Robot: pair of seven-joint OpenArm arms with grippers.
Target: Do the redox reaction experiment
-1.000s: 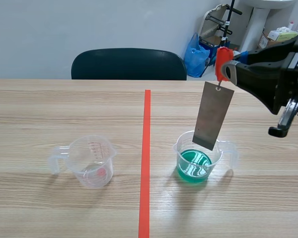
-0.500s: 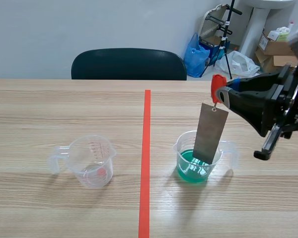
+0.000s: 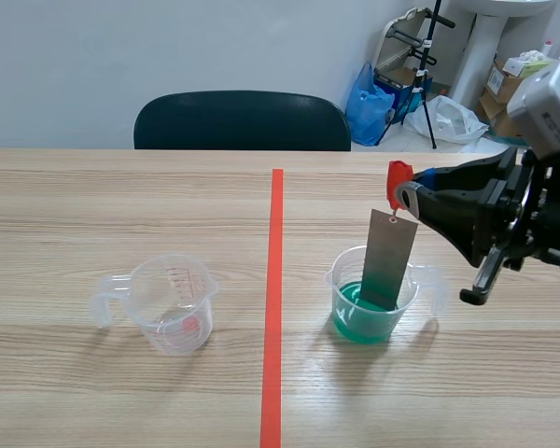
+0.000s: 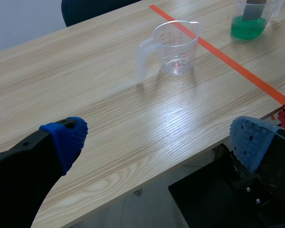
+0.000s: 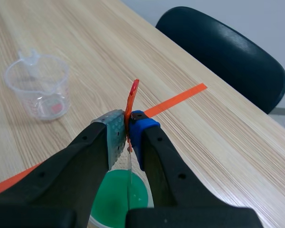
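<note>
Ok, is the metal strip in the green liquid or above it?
In. The lower end of the metal strip sits inside the cup, in the green liquid; it hangs from a red tag in the right hand.

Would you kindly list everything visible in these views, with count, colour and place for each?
metal strip: 1, grey, hanging from the red tag, lower end down in the filled cup
red tag: 1, red, atop the strip, pinched by the right gripper
filled cup: 1, clear with green liquid, right of the tape line
empty cup: 1, clear, left of the tape line
tape line: 1, orange-red, down the table's middle
table: 1, light wood
chair: 1, black, behind the table
blue bag: 1, blue, beyond the chair
right gripper: 1, black, shut, above the filled cup
left gripper: 1, black, blue pads, open, over the table edge
</note>
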